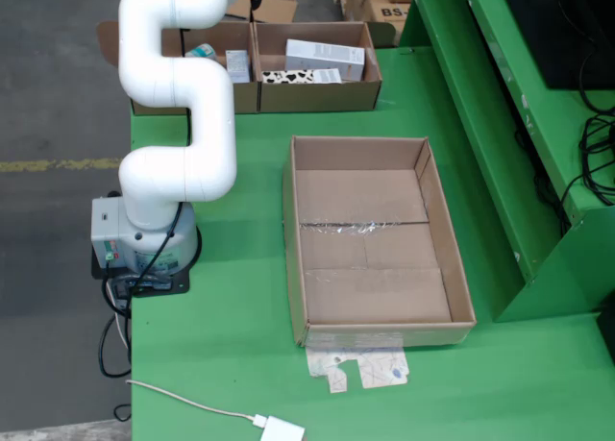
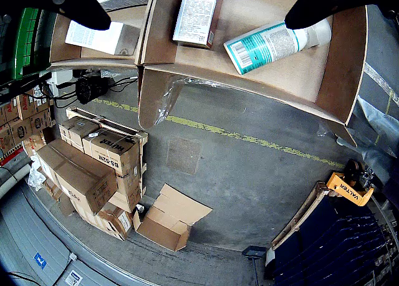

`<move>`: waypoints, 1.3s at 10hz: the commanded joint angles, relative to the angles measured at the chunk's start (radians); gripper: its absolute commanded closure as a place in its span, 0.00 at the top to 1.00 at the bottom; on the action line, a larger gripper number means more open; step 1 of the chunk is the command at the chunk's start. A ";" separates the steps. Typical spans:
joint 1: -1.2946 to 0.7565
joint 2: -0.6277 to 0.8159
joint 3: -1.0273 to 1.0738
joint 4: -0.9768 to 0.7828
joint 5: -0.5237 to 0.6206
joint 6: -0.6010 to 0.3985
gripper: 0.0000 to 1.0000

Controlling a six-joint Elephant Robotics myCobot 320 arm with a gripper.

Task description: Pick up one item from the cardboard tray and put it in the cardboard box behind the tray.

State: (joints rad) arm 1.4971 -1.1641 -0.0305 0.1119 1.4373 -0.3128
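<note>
Below, gripper (image 2: 193, 9) spread, bottle (image 2: 274, 43) lies slantwise, cap upper-right in wrist view.

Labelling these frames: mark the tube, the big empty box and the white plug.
tube (image 2: 274, 44), gripper view, on its teal label.
big empty box (image 1: 370, 302), fixed view, on its bare floor.
white plug (image 1: 282, 429), fixed view, on its body at the table's front edge.

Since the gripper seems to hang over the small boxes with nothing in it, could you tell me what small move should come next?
Probably lower the open gripper onto the white-and-teal tube, which lies loose and unobstructed in its compartment; the fingers hold nothing.
</note>
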 commanded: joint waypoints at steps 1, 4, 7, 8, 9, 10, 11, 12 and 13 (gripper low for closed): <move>0.001 0.032 0.031 0.013 -0.005 -0.005 1.00; 0.001 0.032 0.031 0.013 -0.005 -0.005 1.00; 0.001 0.032 0.031 0.013 -0.005 -0.005 1.00; 0.007 0.047 0.031 0.029 -0.036 -0.016 1.00; 0.007 0.047 0.031 0.029 -0.036 -0.016 1.00; 0.029 0.080 0.031 0.028 -0.082 -0.032 1.00; 0.045 0.111 0.031 0.012 -0.111 -0.035 1.00; 0.045 0.169 0.031 -0.077 -0.111 -0.015 1.00; 0.024 0.223 0.031 -0.193 -0.084 0.008 1.00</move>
State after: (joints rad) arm 1.5430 -1.0921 -0.0290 0.1089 1.3345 -0.3405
